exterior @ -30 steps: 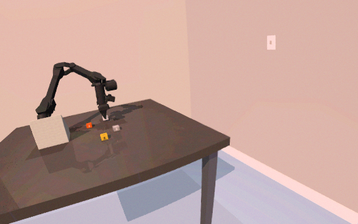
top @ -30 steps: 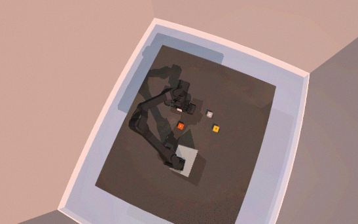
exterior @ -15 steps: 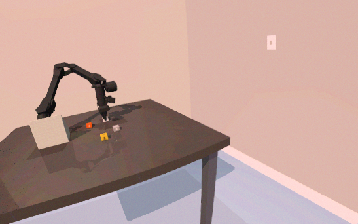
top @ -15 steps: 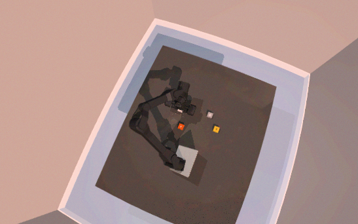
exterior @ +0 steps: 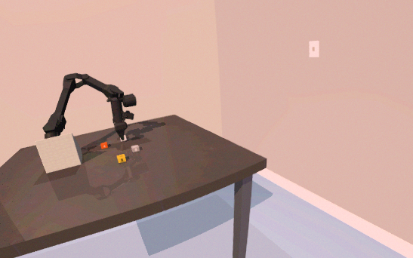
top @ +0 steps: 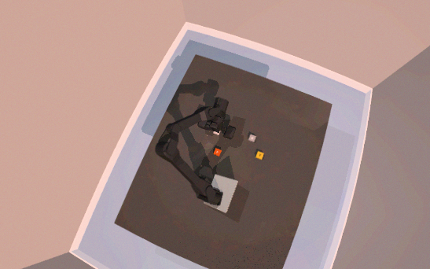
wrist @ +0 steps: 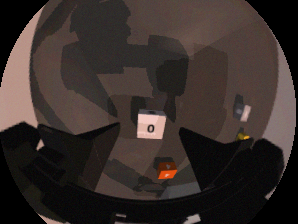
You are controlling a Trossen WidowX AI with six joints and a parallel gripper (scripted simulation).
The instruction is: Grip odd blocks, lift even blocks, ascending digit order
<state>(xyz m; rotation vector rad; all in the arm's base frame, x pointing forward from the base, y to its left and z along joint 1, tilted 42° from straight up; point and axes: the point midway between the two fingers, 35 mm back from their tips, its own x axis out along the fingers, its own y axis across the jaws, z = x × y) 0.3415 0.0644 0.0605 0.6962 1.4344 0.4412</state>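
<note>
The arm [top: 185, 170] [exterior: 65, 99] rises at left in the exterior view, behind a pale box [top: 229, 193] [exterior: 60, 155], and arches toward the table's far edge. Next across comes the orange block [top: 217, 152] [exterior: 104, 145] [wrist: 167, 173], then, left of the frame's centre, the yellow block [top: 259, 155] [exterior: 121, 158] [wrist: 243, 137]. Just beyond, the white block [top: 216, 133] [exterior: 124, 139] [wrist: 151, 125] sits beneath the gripper [top: 217, 129] [exterior: 122, 138] [wrist: 150, 127], whose fingers stand nearly fully open and hold nothing; the gray block [top: 252, 138] [exterior: 135, 148] [wrist: 245, 113] is farthest right of the four. The white block looks light, stiff and unlikely to break, its smooth faces perhaps a little slippery; the sensible hold is square across two opposite sides, fingers low. Only the wrist view, with the block at mid-frame, makes its 0 plain, along with the gap on either side. The top view shows the blocks well spaced but blurs their digits, while the exterior view shows the fingers reaching down close to the table. The other digits are too small to read surely.
</note>
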